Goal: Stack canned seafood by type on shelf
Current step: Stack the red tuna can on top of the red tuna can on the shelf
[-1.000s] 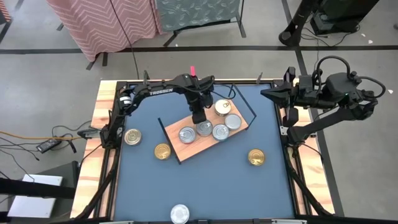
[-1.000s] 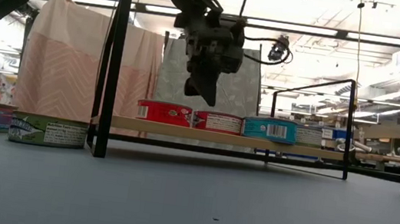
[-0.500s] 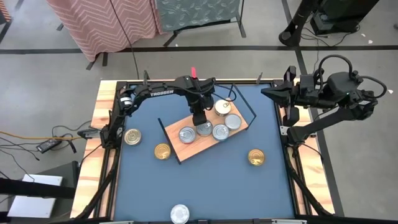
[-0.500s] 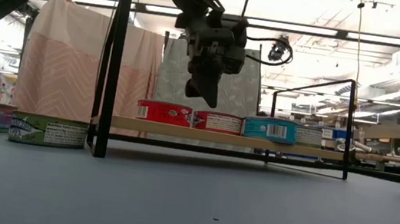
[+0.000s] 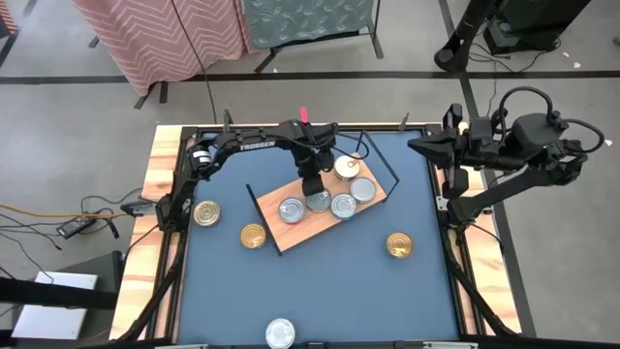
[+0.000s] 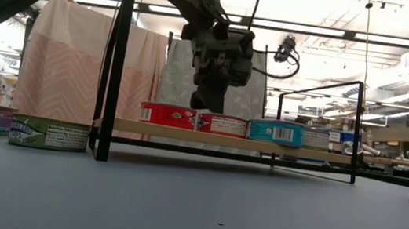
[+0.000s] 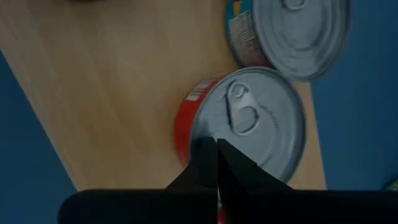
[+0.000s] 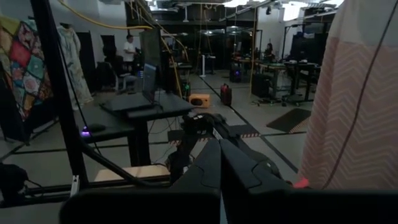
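The shelf [image 5: 295,231], a light-wood board with black wire ends, lies at the table's middle. It carries several silver-lidded tins. My left gripper [image 5: 311,186] is shut and slants down over a red-sided, silver-lidded tin [image 7: 255,124]. Its tips [image 6: 204,107] are level with the tins' tops. My right gripper [image 5: 417,147] is shut, raised at the table's right edge and pointing level. Loose tins rest flat on the blue table: gold ones [image 5: 205,212] [image 5: 253,236] [image 5: 398,244] and a silver one [image 5: 279,333]. My left gripper's shut fingertips [image 7: 211,149] stand at the rim of the red tin's lid [image 7: 208,134], on the side near the pull tab. They come from above on a slant. Whether they touch the lid, I cannot tell. The tin sits flat on the shelf.
A blue-labelled tin [image 6: 276,132] and another silver-lidded tin [image 7: 298,31] sit close beside the red one. The shelf's black wire frames [image 6: 115,71] [image 6: 357,131] rise at both ends. A wooden rim [image 5: 155,184] borders the table.
My left gripper, still shut, has sunk a little toward the red tin on the shelf, from clearly above the tins to level with their tops.
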